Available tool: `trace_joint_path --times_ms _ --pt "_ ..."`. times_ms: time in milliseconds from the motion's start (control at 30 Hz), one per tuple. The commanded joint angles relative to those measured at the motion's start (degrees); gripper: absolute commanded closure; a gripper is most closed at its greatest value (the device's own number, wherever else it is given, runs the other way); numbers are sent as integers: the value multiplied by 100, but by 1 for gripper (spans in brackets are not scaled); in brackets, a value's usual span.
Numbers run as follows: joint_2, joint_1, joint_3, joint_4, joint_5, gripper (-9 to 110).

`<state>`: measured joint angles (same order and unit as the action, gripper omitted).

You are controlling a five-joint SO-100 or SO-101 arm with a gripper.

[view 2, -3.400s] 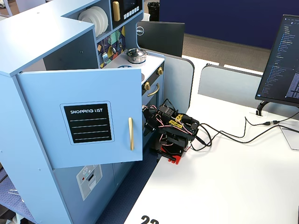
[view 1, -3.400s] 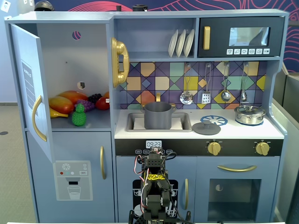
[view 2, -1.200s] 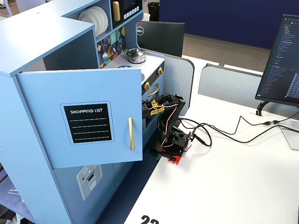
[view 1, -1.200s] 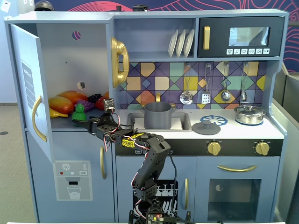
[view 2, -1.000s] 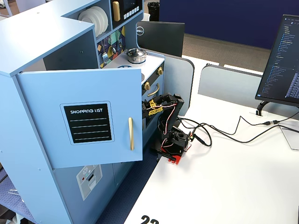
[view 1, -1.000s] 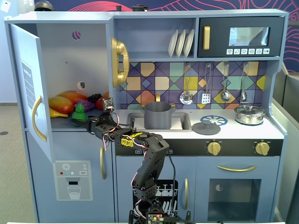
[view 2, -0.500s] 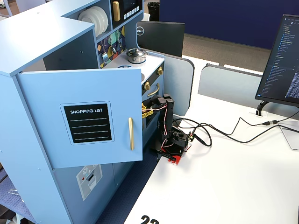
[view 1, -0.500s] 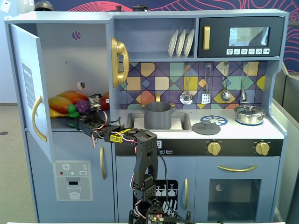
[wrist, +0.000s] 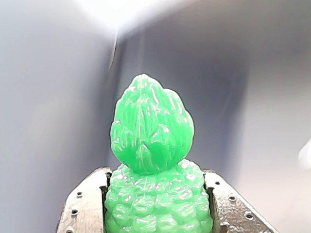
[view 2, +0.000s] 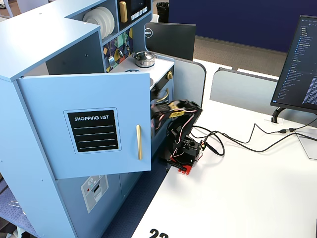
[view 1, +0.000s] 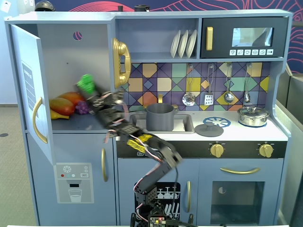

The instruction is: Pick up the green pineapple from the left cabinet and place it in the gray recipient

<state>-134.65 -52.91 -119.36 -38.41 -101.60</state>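
The green pineapple (wrist: 153,189) fills the wrist view, crown up, clamped between my two metal fingers (wrist: 82,206). My gripper (wrist: 155,213) is shut on its bumpy body. In a fixed view the pineapple (view 1: 86,83) is held in the air inside the open left cabinet (view 1: 71,52), above its shelf, with my gripper (view 1: 93,94) just below and right of it. The gray recipient (view 1: 160,117) stands in the sink to the right, apart from the gripper. In another fixed view the cabinet door (view 2: 91,129) hides the pineapple and gripper.
An orange fruit (view 1: 71,98), a yellow-orange fruit (view 1: 61,107) and a purple grape bunch (view 1: 82,108) lie on the cabinet shelf. A flat gray lid (view 1: 209,130) and a shiny lidded pot (view 1: 253,116) sit on the counter. The open door (view 1: 31,90) swings out at left.
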Motion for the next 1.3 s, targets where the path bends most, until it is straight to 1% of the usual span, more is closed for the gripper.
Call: trace_joint_path --times_ms 0,133,233,367,500,633,733,867,967,1000,1100,1133,1200,1267 --pt "-1644 914 -158 167 -79 101" --pt "-2461 2610 -158 932 659 101" --pt "-2848 3832 -167 1793 1362 101" --pt "-2856 4772 0 3226 1740 101" --pt "-2004 5414 668 4605 1863 101" --pt "-642 5678 1635 5361 1679 101" --pt "422 5757 2338 5476 1389 101" --pt "1635 5897 3261 5757 1424 101" --pt "2215 5906 3586 5933 1327 100" --pt "2329 5889 3621 5941 1415 97" --pt "2505 5871 3647 5985 1767 77" --pt "2505 5845 3630 6003 1828 74" --pt "2461 5810 3586 6029 1811 72" --pt "2250 5730 3472 6064 1705 74"
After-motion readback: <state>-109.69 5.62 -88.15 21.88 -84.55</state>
